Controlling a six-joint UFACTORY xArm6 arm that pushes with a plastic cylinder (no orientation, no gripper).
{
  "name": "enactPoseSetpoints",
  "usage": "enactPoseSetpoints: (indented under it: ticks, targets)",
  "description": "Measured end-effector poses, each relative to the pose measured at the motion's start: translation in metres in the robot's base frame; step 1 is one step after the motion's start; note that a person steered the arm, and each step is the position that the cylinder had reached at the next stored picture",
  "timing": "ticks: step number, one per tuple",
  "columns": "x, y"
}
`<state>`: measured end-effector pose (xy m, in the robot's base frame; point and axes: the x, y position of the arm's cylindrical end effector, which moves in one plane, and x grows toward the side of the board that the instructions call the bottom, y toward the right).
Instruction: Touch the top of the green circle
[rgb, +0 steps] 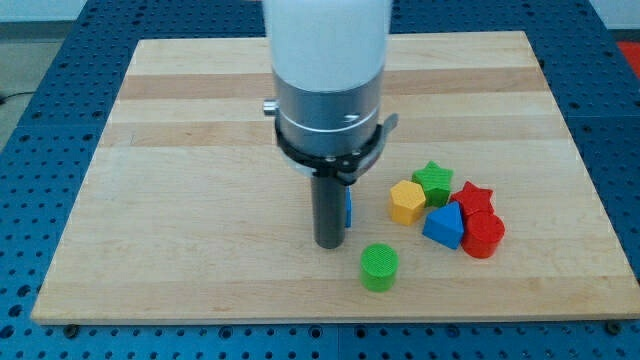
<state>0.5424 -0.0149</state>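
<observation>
The green circle (379, 267) is a short round block lying near the view's bottom edge of the wooden board (180, 200). My tip (330, 243) rests on the board just to the upper left of the green circle, a small gap apart from it. A blue block (348, 207) shows as a thin sliver behind the rod, mostly hidden.
A cluster of blocks lies to the right of the rod: a yellow hexagon (407, 201), a green star (433, 180), a red star (472, 197), a blue triangle (444, 225) and a red round block (484, 236). Blue perforated table surrounds the board.
</observation>
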Motion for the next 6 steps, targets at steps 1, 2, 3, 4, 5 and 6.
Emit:
enactPoseSetpoints:
  ticks: [1,2,3,4,5,6]
  targets:
    - [-0.006,-0.039]
    - [-0.014,-0.062]
    - [0.002,-0.041]
    - [0.025,-0.011]
    - [0.016,0.043]
    - [-0.002,0.050]
